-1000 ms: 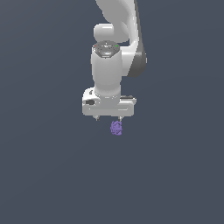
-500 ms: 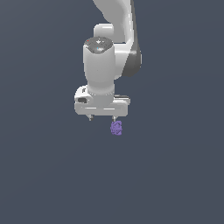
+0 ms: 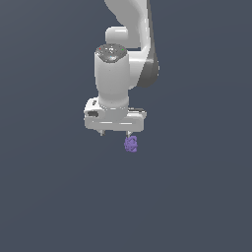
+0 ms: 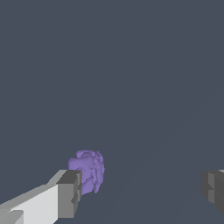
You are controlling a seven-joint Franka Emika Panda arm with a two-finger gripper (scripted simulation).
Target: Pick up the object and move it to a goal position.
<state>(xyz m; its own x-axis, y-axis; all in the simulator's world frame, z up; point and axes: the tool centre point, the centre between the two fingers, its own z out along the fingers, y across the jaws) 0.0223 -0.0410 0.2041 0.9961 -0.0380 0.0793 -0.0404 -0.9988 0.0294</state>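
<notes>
One purple object (image 4: 87,170) beside spread jaws

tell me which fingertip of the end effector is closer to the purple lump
The fingertip right beside the purple lump; the other fingertip stands well apart from it.

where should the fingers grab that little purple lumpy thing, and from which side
Across the middle of the purple lumpy thing, coming straight down from above. It is small and knobbly, narrower than the open gap of the gripper, so the bulk is a surer hold than any lobe. In the wrist view it sits by one finger, not centred, so shifting the gripper sideways first looks wise.
</notes>
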